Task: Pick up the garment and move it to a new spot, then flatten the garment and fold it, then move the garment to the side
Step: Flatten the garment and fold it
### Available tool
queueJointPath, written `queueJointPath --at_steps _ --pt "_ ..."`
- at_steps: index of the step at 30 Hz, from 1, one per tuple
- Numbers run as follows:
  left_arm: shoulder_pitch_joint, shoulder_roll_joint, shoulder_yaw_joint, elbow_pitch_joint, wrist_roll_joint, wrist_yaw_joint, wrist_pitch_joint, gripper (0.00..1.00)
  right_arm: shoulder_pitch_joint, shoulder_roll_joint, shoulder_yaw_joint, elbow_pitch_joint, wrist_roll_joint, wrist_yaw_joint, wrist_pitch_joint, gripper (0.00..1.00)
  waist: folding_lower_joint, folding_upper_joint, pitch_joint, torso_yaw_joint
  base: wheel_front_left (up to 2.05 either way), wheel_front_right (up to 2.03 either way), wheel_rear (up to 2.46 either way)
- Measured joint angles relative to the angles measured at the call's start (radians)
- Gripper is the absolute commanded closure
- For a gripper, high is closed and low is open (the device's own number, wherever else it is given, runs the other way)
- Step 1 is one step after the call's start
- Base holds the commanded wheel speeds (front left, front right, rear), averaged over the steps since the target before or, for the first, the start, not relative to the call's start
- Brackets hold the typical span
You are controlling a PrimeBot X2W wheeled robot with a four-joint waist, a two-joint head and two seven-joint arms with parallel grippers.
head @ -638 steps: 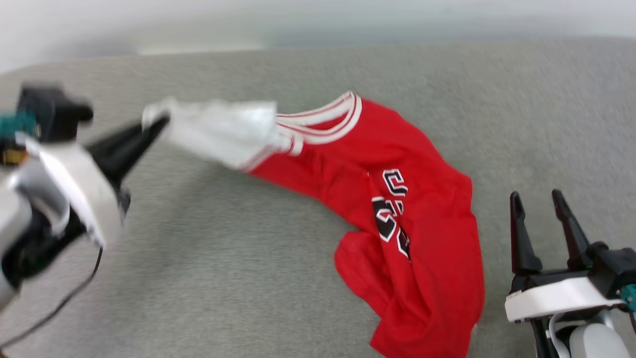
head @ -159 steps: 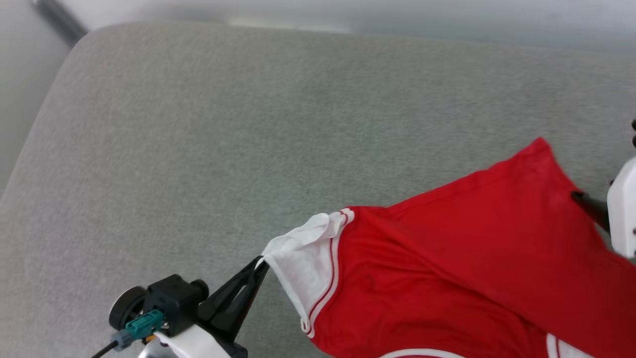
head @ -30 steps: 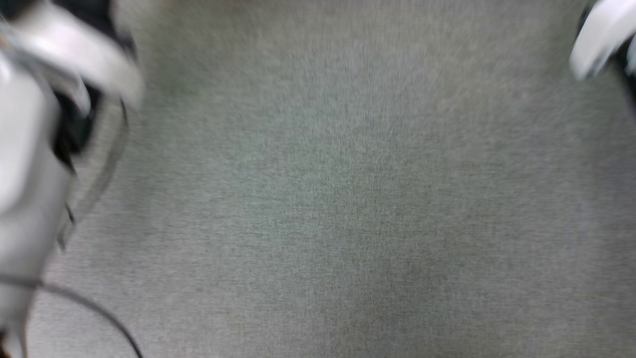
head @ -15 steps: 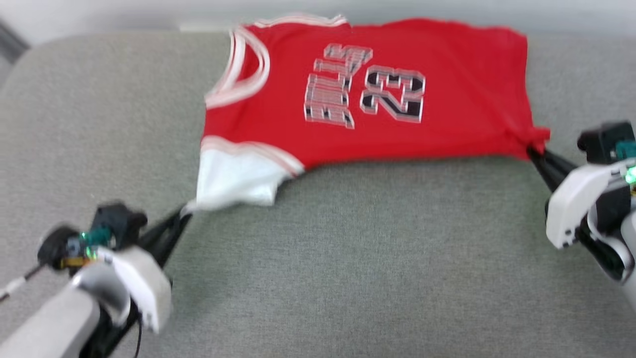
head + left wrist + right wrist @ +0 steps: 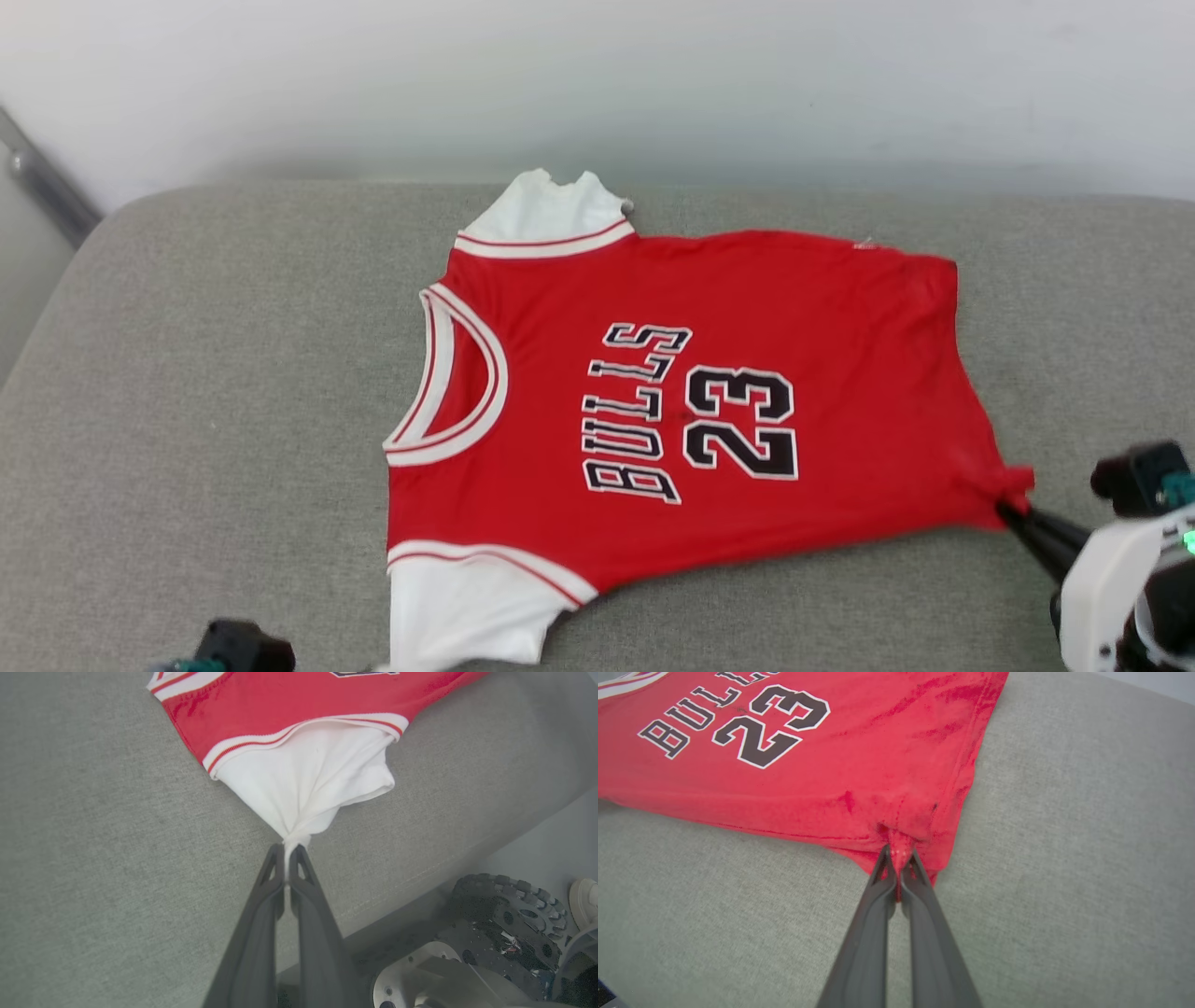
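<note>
- At my left wrist, the left gripper (image 5: pixel 286 851) is pinched tight on the tip of the white sleeve (image 5: pixel 308 779) of the shirt (image 5: pixel 289 700).
- On the other side, my right gripper (image 5: pixel 899 856) is clamped onto a bunched red hem corner (image 5: pixel 901 826).
- Between them I see the shirt spread face up on the grey cushion (image 5: pixel 233 373), "BULLS 23" showing, neckline toward my left.
- Beyond the cushion's far edge stands a pale wall (image 5: pixel 597 84).

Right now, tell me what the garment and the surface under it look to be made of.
The garment: soft knit fabric, probably cotton or a blend, matte; it puckers where the right gripper pinches its hem corner. The grey surface: woven upholstery cloth, matte, with a fine speckled weave; the fibre can't be told.
</note>
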Motion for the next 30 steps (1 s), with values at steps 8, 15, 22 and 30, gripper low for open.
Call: queueJointPath --at_steps 8,15,22,30 --pt "0.129 0.044 -0.027 -0.099 -0.063 0.028 0.017 1.0 0.183 -0.039 -0.035 -0.132 0.05 0.0 0.057 1.0 0.0001 0.0 -0.041 -0.026 0.0 0.0 0.0" --pt "0.08 0.048 0.043 -0.121 -0.026 0.04 -0.066 1.0 0.224 -0.033 -0.111 -0.21 0.048 0.0 0.082 1.0 0.0001 0.0 -0.019 -0.036 0.0 0.0 0.0" --pt "-0.054 0.033 0.115 -0.096 0.01 0.02 -0.118 1.0 0.198 -0.011 -0.183 -0.287 0.041 0.0 0.145 1.0 0.0002 0.0 0.038 -0.041 0.0 0.0 0.0" --pt "-0.241 -0.016 0.117 0.039 0.058 -0.027 -0.092 1.0 0.109 0.017 -0.193 -0.302 -0.028 0.0 0.276 1.0 0.0004 0.0 0.132 -0.048 0.0 0.0 0.0"
